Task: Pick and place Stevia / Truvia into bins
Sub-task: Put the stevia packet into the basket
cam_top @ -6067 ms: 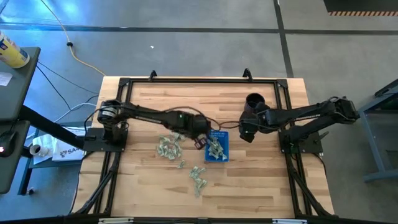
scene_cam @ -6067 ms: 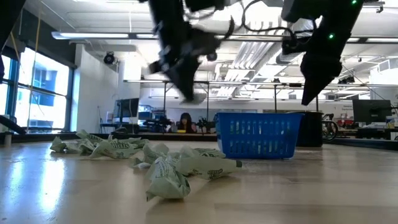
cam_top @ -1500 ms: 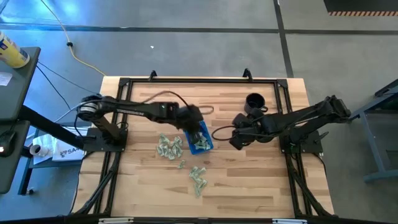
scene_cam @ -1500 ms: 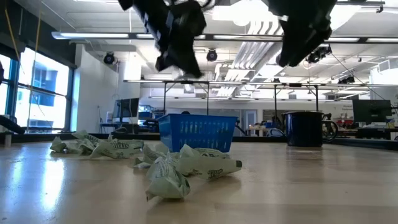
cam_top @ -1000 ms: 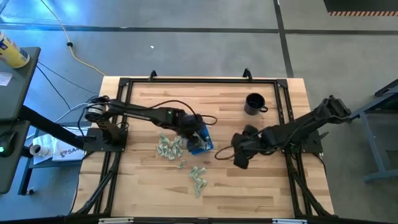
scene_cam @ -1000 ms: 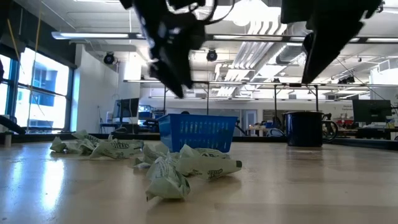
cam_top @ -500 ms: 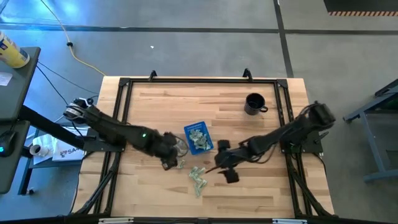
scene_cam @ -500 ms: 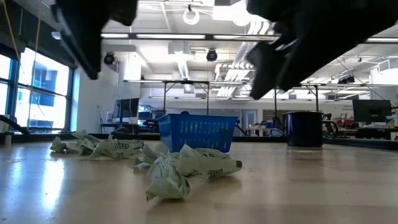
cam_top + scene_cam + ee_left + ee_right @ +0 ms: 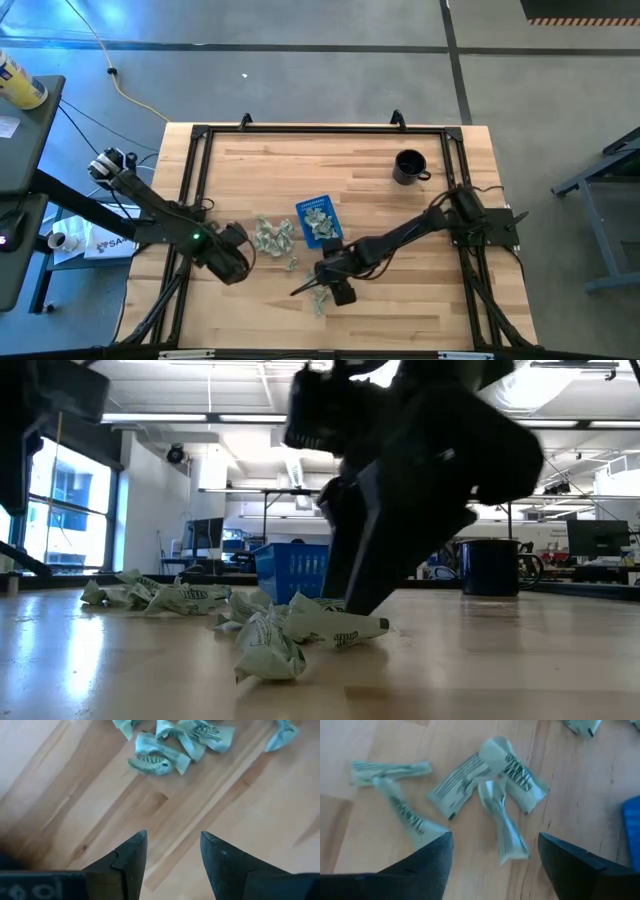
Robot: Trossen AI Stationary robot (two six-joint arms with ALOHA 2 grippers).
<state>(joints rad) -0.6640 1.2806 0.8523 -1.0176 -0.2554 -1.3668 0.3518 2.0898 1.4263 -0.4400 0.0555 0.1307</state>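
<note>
The blue tray [image 9: 301, 210] sits mid-table with several pale green packets inside. More packets lie loose on the wood: a cluster [image 9: 270, 235] left of the tray and a smaller group [image 9: 320, 293] toward the near edge. My right gripper [image 9: 318, 284] is low over that near group, open, its fingers on either side of a twisted packet [image 9: 506, 836]. In the low view it comes down right behind the crumpled packets [image 9: 300, 630]. My left gripper [image 9: 238, 267] is open over bare wood, left of the left cluster [image 9: 156, 760].
A black mug [image 9: 408, 167] stands at the far right of the table. A black frame rail [image 9: 320, 128] runs around the tabletop. Bare wood lies to the right of the tray and along the near edge.
My left gripper has left the tray and swung toward the table's left and near edges, ending beside the left packet cluster. My right gripper has travelled left and toward the near edge, coming down over the near group of packets. The tray has shifted a little to the left.
</note>
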